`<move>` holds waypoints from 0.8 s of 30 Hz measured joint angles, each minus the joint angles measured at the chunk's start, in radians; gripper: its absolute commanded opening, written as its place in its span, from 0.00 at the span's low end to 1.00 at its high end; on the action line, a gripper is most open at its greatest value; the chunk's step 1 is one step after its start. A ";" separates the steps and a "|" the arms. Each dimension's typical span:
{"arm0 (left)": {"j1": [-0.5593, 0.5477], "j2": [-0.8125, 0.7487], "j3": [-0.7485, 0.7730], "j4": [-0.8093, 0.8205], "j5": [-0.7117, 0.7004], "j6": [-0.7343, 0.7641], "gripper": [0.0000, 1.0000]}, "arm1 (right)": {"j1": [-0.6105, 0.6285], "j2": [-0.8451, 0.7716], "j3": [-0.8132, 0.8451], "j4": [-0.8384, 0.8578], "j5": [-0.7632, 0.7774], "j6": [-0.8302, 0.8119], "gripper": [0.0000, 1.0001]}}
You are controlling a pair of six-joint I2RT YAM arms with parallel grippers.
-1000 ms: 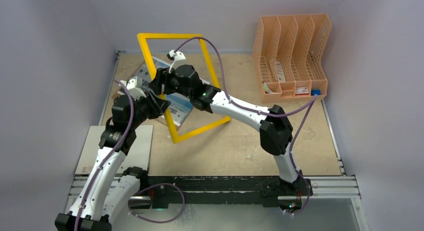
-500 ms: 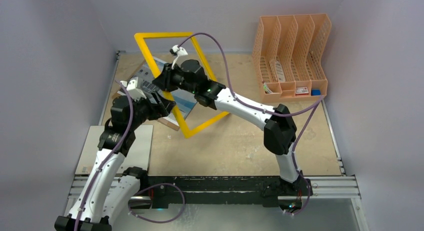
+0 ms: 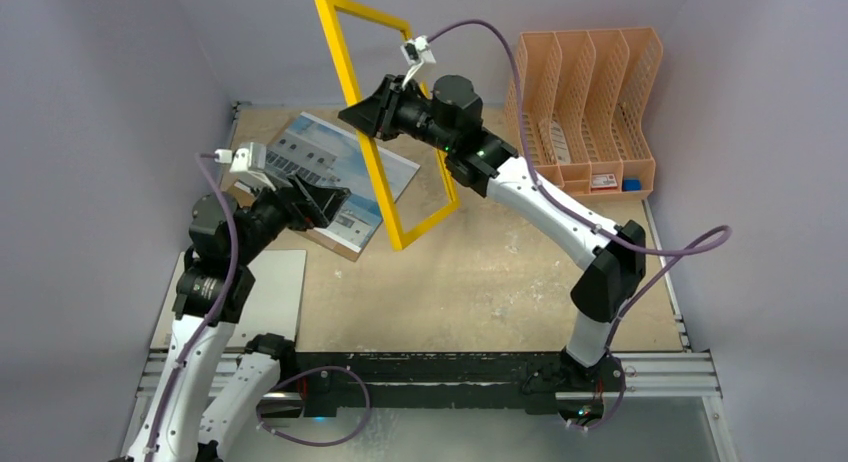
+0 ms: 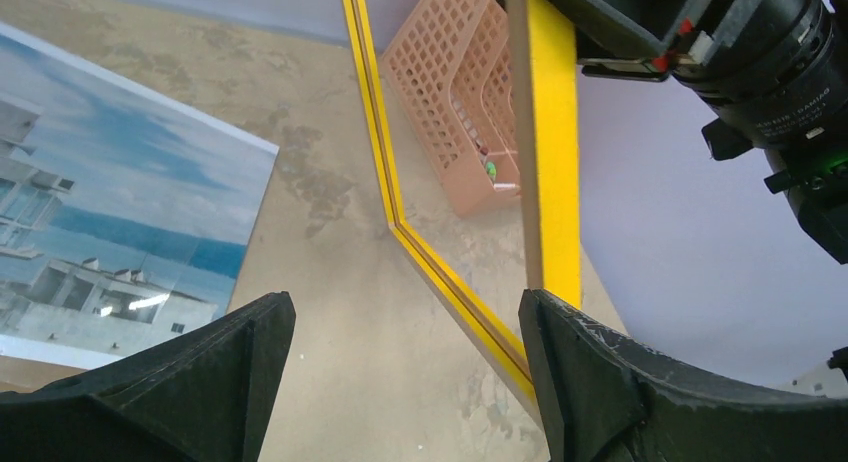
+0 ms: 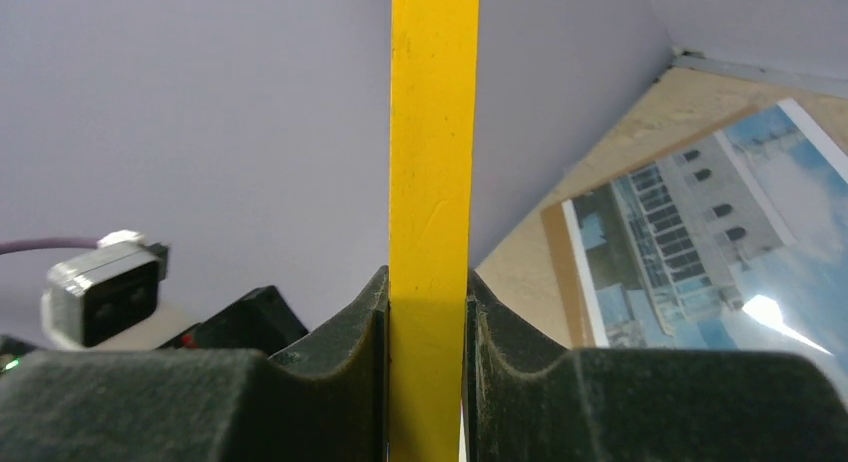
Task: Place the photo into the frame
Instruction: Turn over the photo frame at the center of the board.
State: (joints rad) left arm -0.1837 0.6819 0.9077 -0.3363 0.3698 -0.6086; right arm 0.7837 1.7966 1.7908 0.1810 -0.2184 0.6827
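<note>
The frame (image 3: pixel 427 225), a thin bright yellow rectangle, hangs tilted on edge in the air above the table's middle. My right gripper (image 3: pixel 372 117) is shut on its long left bar (image 5: pixel 433 132), which is pinched between both pads (image 5: pixel 427 292). The photo (image 3: pixel 320 162), a white building under blue sky, lies face up on the table at the back left, also visible in the wrist views (image 4: pixel 110 212) (image 5: pixel 720 232). My left gripper (image 3: pixel 330 204) hovers over the photo's near left edge, open and empty (image 4: pixel 405 302). The frame's lower corner (image 4: pixel 455 292) is just beyond its fingers, not touching.
A brown backing board (image 3: pixel 335 244) lies under the photo, showing at its near edge. A grey-white flat panel (image 3: pixel 275 282) lies at the near left by the left arm. A peach file rack (image 3: pixel 585 107) stands at the back right. Walls close in on three sides.
The right gripper has lifted the frame up and to the right, off the photo. The left gripper has opened, let go of the frame and moved up.
</note>
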 measured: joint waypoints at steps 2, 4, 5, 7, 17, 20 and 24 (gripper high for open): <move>0.000 -0.014 0.007 0.000 -0.026 -0.011 0.87 | -0.013 -0.020 -0.002 0.013 -0.048 0.016 0.15; 0.000 -0.031 0.008 -0.006 -0.085 -0.036 0.87 | -0.023 -0.040 -0.020 0.037 -0.093 0.035 0.16; 0.000 -0.039 0.008 -0.016 -0.126 -0.053 0.87 | -0.027 -0.053 -0.037 0.050 -0.118 0.048 0.16; 0.000 -0.055 0.007 -0.037 -0.205 -0.088 0.87 | -0.036 -0.076 -0.069 0.068 -0.166 0.081 0.15; 0.000 0.132 -0.201 0.164 -0.224 -0.273 0.96 | -0.051 -0.119 -0.212 0.213 -0.376 0.314 0.14; 0.000 0.274 -0.254 0.262 -0.177 -0.310 0.96 | -0.051 -0.125 -0.248 0.280 -0.423 0.404 0.13; 0.000 0.403 -0.274 0.370 -0.131 -0.325 0.96 | -0.051 -0.130 -0.285 0.368 -0.465 0.516 0.12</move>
State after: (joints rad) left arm -0.1837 1.0851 0.6334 0.0334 0.2386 -0.9337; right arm 0.7326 1.6661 1.5063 0.5488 -0.6834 1.1988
